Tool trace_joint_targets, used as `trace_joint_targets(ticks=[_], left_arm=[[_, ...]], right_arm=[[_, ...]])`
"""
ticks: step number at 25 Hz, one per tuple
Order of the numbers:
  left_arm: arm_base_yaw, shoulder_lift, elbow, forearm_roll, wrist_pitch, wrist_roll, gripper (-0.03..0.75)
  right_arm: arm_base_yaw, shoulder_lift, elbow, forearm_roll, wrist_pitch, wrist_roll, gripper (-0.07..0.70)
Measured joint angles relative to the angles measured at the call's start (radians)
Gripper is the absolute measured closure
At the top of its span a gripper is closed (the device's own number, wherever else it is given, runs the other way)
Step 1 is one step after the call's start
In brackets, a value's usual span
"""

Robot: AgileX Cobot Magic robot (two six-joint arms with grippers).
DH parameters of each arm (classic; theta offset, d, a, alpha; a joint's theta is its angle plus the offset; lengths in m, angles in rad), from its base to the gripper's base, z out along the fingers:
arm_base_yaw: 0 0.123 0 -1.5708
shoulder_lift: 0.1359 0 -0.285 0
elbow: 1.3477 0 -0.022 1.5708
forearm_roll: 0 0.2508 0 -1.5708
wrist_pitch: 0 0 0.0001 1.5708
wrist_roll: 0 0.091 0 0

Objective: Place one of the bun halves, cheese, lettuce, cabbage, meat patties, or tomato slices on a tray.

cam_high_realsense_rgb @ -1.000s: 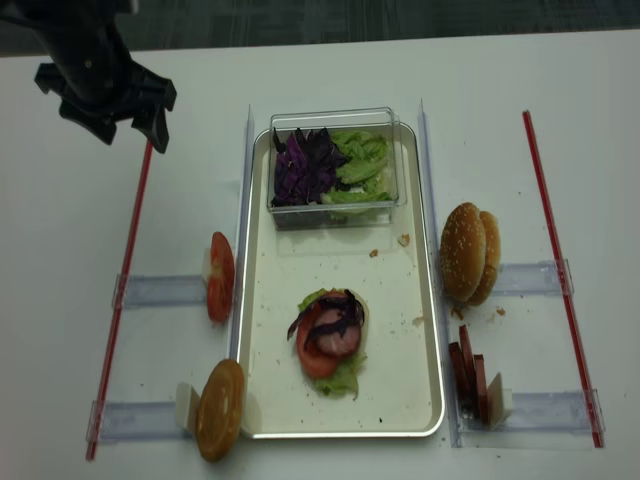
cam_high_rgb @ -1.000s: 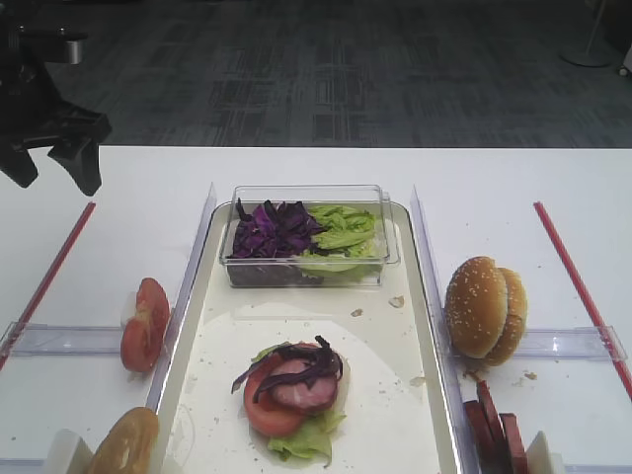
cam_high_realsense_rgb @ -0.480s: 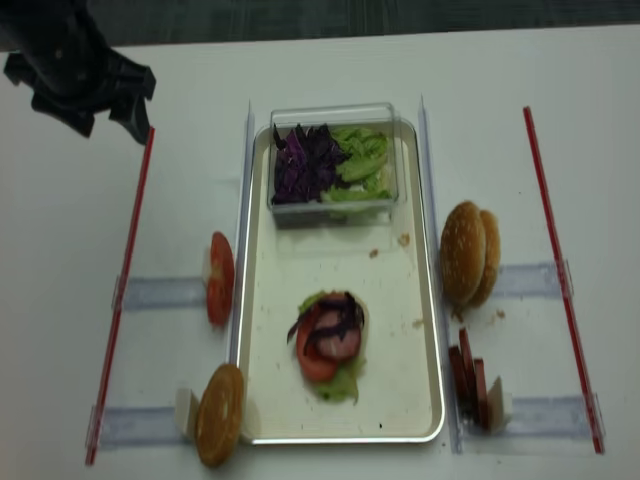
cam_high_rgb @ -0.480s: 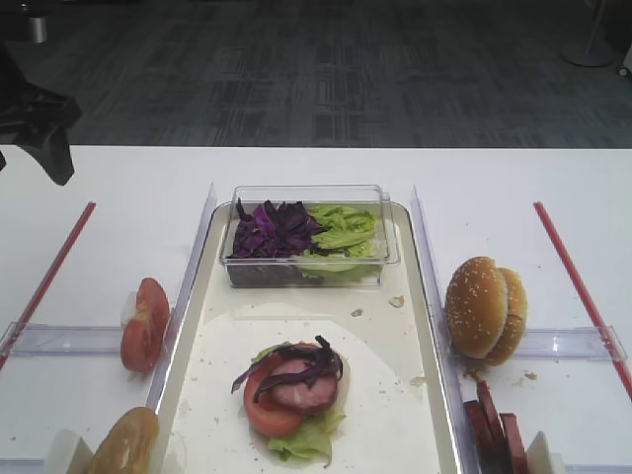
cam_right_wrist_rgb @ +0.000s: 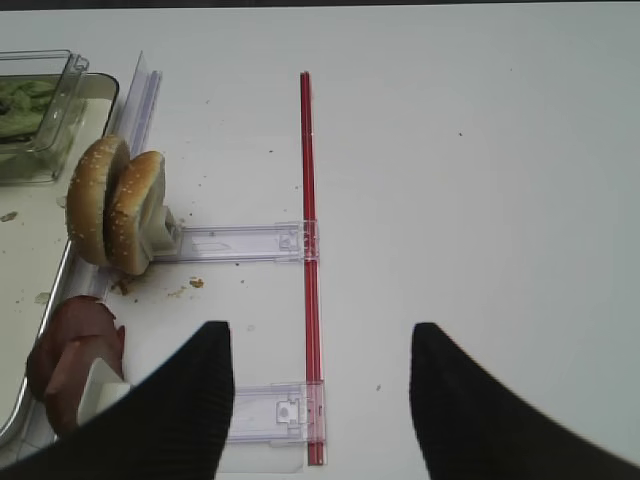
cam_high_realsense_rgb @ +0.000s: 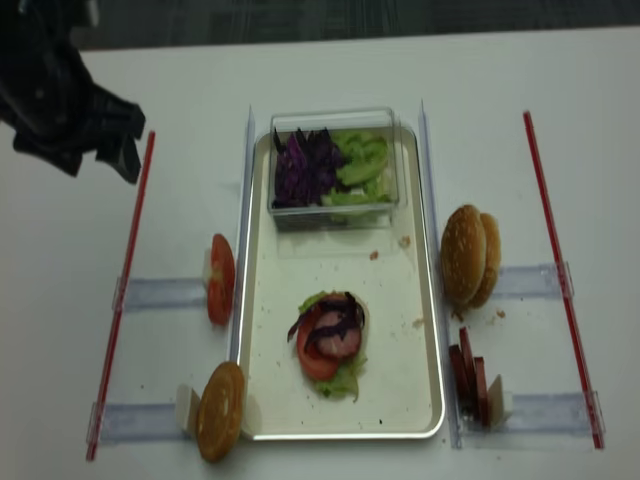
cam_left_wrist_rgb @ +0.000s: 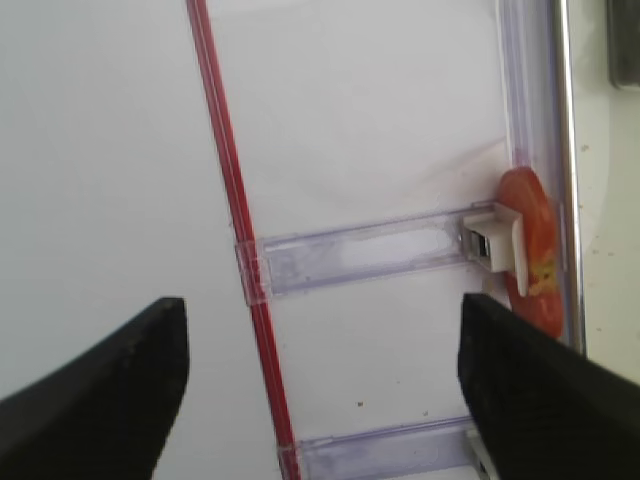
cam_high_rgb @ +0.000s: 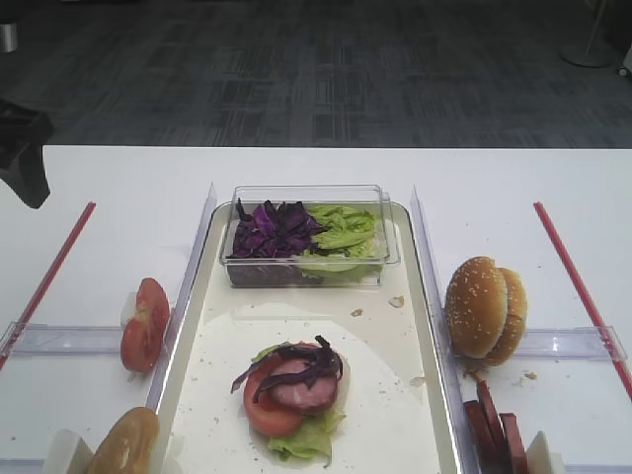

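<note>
White tabletop point(cam_high_rgb: 296, 168) under a dark carpeted floor: the tray point(cam_high_realsense_rgb: 425, 300) runs lengthwise down the middle, far end to near end, with a clear box point(cam_high_rgb: 306, 237) of purple cabbage point(cam_high_rgb: 272, 229) and green lettuce point(cam_high_rgb: 341, 229) sitting across its far end. Toward its near end a stack point(cam_high_rgb: 293, 397) is already laid: lettuce, a tomato slice, a meat round and cabbage strips on top.

What remains lies outside the rim. Tomato slices point(cam_high_realsense_rgb: 220, 278) stand on edge just left of the tray, and a bun half point(cam_high_realsense_rgb: 219, 410) stands nearer still on that same side. Two bun halves point(cam_high_realsense_rgb: 470, 254) stand on edge just right of the tray, with meat patties point(cam_high_realsense_rgb: 470, 384) nearer on the right.

At the far left, the left claw point(cam_high_realsense_rgb: 95, 150) hangs with its jaws spread wide and nothing between them, outside the red strip point(cam_high_realsense_rgb: 125, 290). Its wrist view shows the tomato to its right, across the strip, the slices' long axis running along the tray's edge. A right claw point(cam_right_wrist_rgb: 315, 400) is raised at the near right, reported partly open and holding nothing visible, with buns and meat off to its left.

For the tomato or the lone bun half, the left arm is judged the nearer; it would have to travel right and nearward.
</note>
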State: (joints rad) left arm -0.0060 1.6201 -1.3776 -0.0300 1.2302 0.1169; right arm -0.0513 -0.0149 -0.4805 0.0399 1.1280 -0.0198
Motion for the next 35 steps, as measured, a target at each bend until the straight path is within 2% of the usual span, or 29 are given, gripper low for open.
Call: trace_joint_targets(ticks=[10,17,24,29,35], left_arm=[[0.000,-0.260,0.184,0.000,0.000,-0.009,0.202],[0.000,-0.550,0.357,0.000,0.008,-0.011,0.202],[0.000,-0.832,0.464,0.000,0.006,-0.012,0.202],[0.000,-0.950,0.534,0.000,0.006,-0.012,0.202],[0.001,-1.085,0.671,-0.001,-0.003,-0.013,0.202]], right_arm=[[0.000,0.000,0.000,0.000,0.000,0.000,0.204],[0.000,0.000,0.000,0.000,0.000,0.002,0.204],[0.000,0.000,0.000,0.000,0.000,0.002,0.204],[0.000,0.000,0.000,0.000,0.000,0.002,0.204],[0.000,0.000,0.000,0.000,0.000,0.002,0.204]])
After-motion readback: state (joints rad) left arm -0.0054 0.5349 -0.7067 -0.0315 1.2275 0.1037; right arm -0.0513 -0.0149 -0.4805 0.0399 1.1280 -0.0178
